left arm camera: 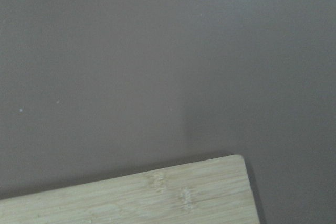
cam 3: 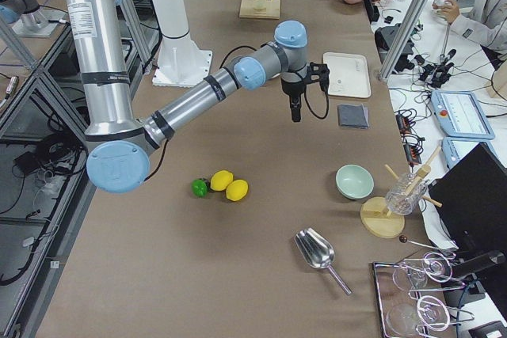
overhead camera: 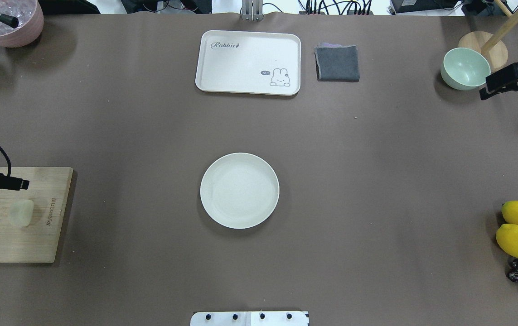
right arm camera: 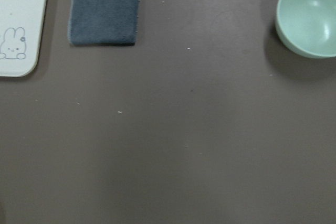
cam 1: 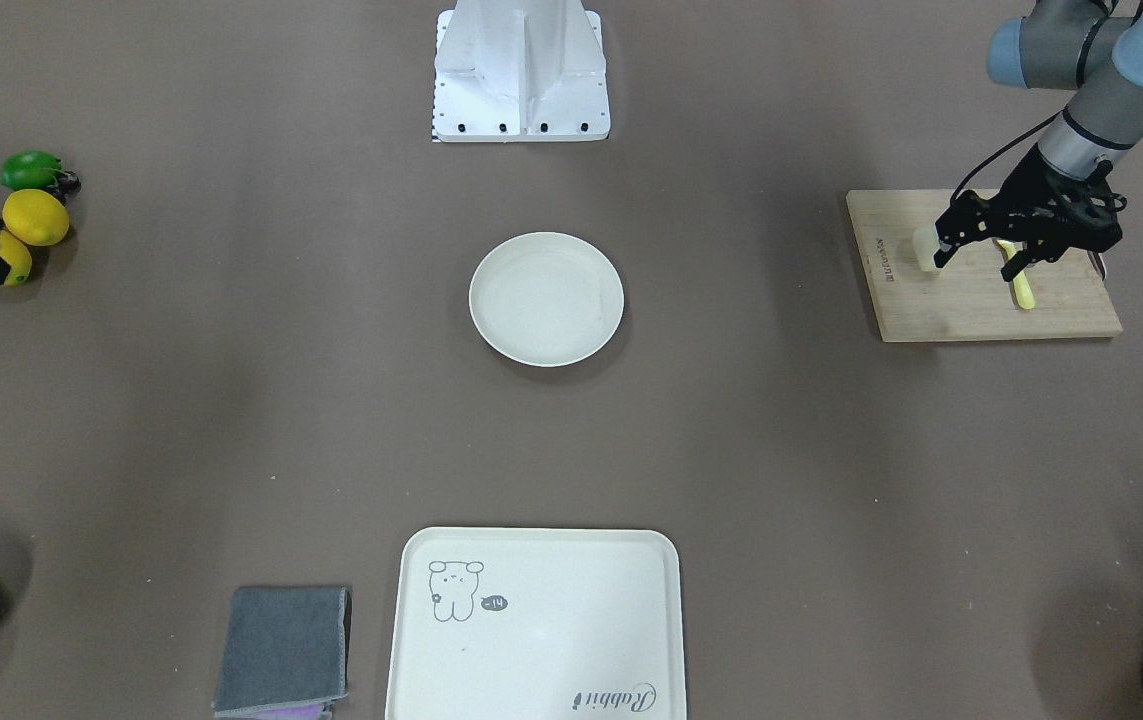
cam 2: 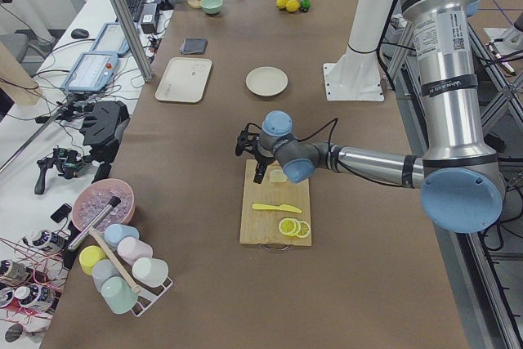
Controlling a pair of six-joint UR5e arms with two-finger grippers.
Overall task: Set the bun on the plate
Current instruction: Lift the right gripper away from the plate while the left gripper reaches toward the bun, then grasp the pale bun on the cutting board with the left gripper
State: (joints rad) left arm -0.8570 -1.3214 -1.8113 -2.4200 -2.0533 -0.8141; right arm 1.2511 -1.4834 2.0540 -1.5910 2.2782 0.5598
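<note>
Bun (cam 1: 922,248): rests on cutting board (cam 1: 941,310), ungripped.
Left gripper (cam 1: 979,258): fingers apart, poised just beside bun for pickup.
Plate (cam 1: 546,298): mid-table, awaiting bun.
Right gripper (overhead camera: 496,83): held aside; fingers apart.

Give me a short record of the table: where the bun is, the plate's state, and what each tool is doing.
bun: lying free on the board
plate: mid-table, empty
left tool: open, over the board near the bun, not gripping it
right tool: raised on the robot's right, far from the bun; open
task status: bun not yet on plate
</note>
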